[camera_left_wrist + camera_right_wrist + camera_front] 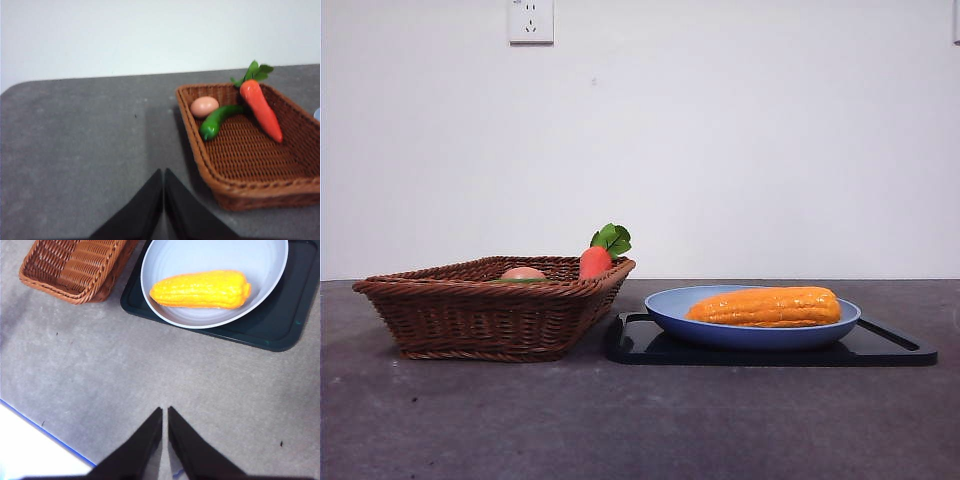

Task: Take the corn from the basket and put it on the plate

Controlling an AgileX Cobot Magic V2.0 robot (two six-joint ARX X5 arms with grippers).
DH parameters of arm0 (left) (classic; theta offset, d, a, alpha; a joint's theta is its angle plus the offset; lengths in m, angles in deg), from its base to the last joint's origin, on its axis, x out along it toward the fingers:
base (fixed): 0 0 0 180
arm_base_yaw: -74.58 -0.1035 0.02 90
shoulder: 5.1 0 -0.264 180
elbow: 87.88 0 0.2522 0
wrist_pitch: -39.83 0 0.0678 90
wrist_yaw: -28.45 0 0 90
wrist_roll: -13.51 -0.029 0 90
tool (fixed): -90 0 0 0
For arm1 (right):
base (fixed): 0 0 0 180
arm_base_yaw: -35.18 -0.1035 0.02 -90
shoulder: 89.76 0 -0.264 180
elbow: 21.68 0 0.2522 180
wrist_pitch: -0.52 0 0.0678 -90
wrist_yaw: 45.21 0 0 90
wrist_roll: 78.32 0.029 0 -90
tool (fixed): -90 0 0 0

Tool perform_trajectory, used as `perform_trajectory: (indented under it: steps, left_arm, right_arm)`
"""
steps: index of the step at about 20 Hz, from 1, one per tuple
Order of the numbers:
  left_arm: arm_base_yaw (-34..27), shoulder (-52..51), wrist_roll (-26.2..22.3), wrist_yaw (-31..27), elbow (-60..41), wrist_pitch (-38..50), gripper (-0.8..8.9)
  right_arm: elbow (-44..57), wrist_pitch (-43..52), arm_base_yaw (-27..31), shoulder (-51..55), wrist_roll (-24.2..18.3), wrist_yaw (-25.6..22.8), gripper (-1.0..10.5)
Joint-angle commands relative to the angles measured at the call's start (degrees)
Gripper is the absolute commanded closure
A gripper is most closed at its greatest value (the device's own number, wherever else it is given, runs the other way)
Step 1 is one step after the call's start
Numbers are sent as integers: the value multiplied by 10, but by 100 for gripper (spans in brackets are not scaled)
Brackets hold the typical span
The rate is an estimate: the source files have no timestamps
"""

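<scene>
The orange-yellow corn (766, 307) (200, 289) lies on its side in the light-blue plate (670, 305) (165, 260), which rests on a flat black tray (880, 348) (280, 315). The brown wicker basket (470, 320) (250, 165) (75, 270) stands left of the plate. My left gripper (163, 176) is shut, empty, over bare table beside the basket. My right gripper (165, 412) is shut, empty, over bare table, well back from the tray and corn. Neither gripper shows in the front view.
In the basket lie a carrot (262, 107) (595, 262) with green leaves, a green pepper (217, 120) and a small peach-coloured egg-like item (204, 106) (523, 273). A white wall with a socket (531, 20) stands behind the grey table (620, 430).
</scene>
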Motion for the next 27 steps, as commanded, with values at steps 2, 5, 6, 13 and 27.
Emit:
perform_trajectory:
  steps: [2,5,6,13,27]
  left_arm:
    - [-1,-14,9,-3,-25,-12,810]
    - [-1,-14,14,-2,-35,-31,810]
    - [-1,-14,14,-2,-35,-30,810]
    - [-1,-14,14,-2,-35,-30,810]
    - [-1,-14,14,-2,-35,-30,810]
  right_arm:
    - [-3,6,-1,-3,-6,0,945]
    - [-3,6,-1,-3,-6,0,945]
    - [-3,6,-1,-3,-6,0,945]
    - [-3,6,-1,-3,-6,0,945]
    - [5,84,23,31,-76,-48,945]
